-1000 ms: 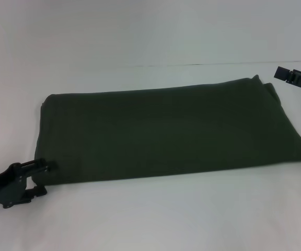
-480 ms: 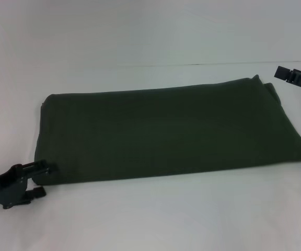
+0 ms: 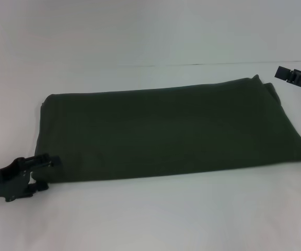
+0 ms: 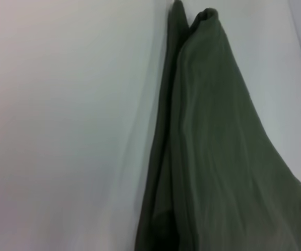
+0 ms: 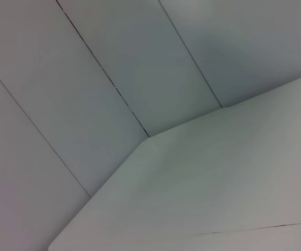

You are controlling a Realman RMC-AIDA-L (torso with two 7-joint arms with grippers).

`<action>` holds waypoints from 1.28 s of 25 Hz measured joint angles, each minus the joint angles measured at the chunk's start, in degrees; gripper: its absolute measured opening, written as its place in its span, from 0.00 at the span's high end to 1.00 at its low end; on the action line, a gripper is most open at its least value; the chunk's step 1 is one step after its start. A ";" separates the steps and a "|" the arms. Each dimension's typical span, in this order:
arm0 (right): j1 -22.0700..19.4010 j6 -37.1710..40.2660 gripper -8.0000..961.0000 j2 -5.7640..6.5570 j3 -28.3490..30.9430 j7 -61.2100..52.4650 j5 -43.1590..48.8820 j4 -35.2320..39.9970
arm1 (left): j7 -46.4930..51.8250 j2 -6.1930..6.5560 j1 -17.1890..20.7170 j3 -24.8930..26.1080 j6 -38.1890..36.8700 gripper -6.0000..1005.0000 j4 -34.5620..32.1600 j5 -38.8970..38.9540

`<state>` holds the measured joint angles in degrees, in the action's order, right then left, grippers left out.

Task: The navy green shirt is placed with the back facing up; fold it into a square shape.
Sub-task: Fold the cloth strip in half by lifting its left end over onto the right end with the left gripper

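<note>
Down at eight o'clock on the white table (image 3: 155,219), the left gripper (image 3: 45,166) sits right at the near-left corner of the navy green shirt (image 3: 171,130), touching the cloth edge. Whether its claw is spread or pinching fabric, I cannot tell. The shirt lies mid-table as a long band, its long axis running from nine o'clock toward three, plain side up; the left wrist view shows layered folded edges (image 4: 213,157). The right gripper (image 3: 296,78) hangs off at two o'clock, just clear of the far-right corner, claw state unreadable too. Left arm is nearer. No containers anywhere.
</note>
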<state>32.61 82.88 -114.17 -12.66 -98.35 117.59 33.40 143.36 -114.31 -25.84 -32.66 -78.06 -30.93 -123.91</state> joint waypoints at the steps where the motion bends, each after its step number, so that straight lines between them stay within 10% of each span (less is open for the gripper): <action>1: 0.00 0.00 0.04 0.00 0.00 0.00 0.00 0.00 | -0.04 0.01 -0.08 0.02 0.03 0.12 -0.01 0.10; 32: -0.97 0.42 0.04 0.00 0.00 0.00 -0.44 0.00 | -0.19 0.14 -0.08 -0.55 -0.14 0.12 -0.12 -0.75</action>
<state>31.64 83.30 -114.17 -12.65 -98.35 117.15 33.40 143.17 -114.17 -25.92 -33.21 -78.19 -31.05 -124.66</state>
